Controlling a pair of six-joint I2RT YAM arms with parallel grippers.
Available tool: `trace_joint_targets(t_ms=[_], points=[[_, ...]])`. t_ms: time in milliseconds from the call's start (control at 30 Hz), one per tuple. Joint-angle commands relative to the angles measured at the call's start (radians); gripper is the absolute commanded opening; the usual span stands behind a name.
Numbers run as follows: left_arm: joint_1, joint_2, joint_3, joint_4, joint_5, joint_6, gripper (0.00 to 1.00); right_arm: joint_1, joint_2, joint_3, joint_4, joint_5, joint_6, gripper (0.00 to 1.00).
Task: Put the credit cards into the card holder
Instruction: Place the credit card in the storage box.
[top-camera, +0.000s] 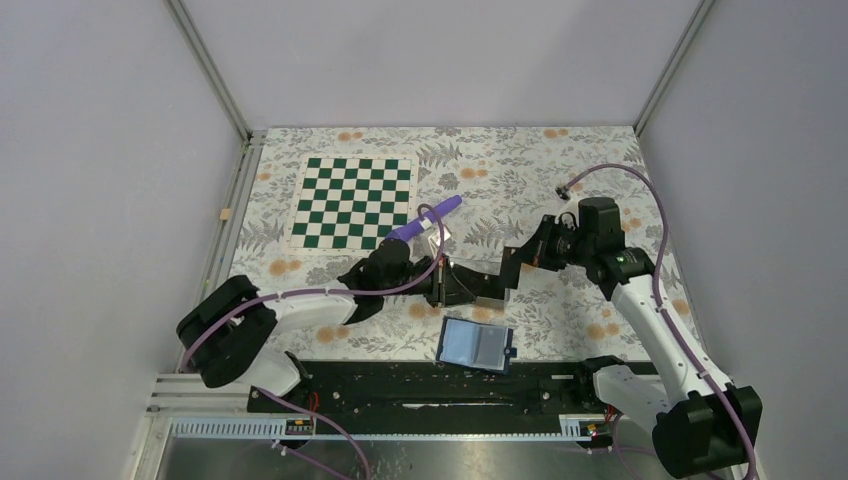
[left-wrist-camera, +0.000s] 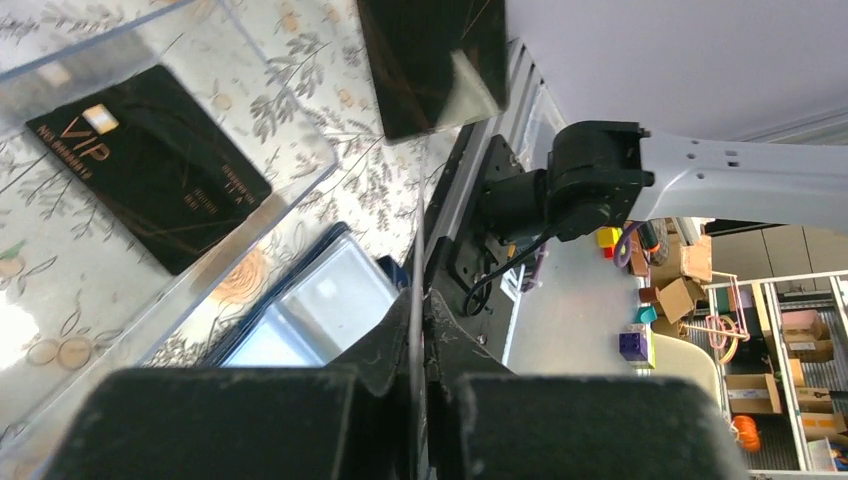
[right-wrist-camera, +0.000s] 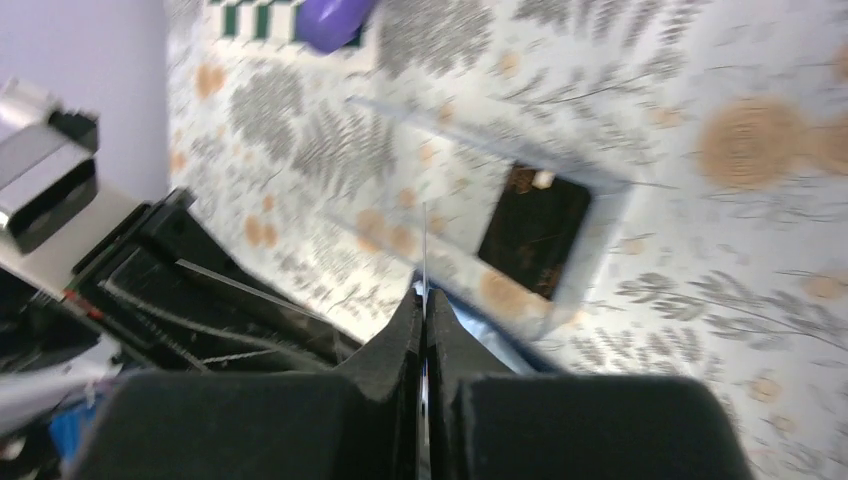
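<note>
Card holder (top-camera: 476, 343) lies open on the desk (top-camera: 560, 170), pockets up, long axis left-right; left tool (left-wrist-camera: 418, 298) and right tool (right-wrist-camera: 424, 298) pinched closed.

left hand (left-wrist-camera: 418, 305), right hand (right-wrist-camera: 424, 305) closed tight, facing each other

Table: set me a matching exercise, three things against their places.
Things:
1. checkerboard
2. card holder
3. VIP card

Places:
a. inside the clear tray
b. lying open at the near edge, by the arm bases
c. far left part of the table

Pairs: 1-c, 2-b, 3-a
</note>
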Motion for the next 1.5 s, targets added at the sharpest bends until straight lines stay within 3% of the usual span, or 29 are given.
trace_joint_targets(t_ms=[0,167,367,567,867,1233,1467], points=[[0.029,0.015,-0.013,-0.006,0.052,0.026,0.0,-0.032,-0.039,0.038,-0.02,0.174,-0.043,0.0],[0.051,0.062,0.03,-0.089,0.044,0.021,0.0,-0.034,-0.048,0.037,-0.033,0.169,-0.046,0.0],[0.054,0.123,0.129,-0.257,0.021,0.033,0.09,-0.035,-0.053,0.019,-0.042,0.126,-0.049,0.0],[0.057,0.144,0.16,-0.29,0.015,0.022,0.14,-0.034,-0.077,0.0,-0.047,0.107,-0.048,0.0],[0.072,0.176,0.163,-0.239,0.008,-0.033,0.15,-0.035,-0.066,-0.001,-0.047,0.069,-0.046,0.0],[0.082,0.18,0.182,-0.204,-0.028,-0.063,0.38,-0.035,-0.068,-0.018,-0.059,-0.011,-0.043,0.0],[0.083,0.142,0.13,-0.118,-0.017,-0.093,0.44,-0.035,-0.086,-0.026,-0.076,-0.059,-0.051,0.0]])
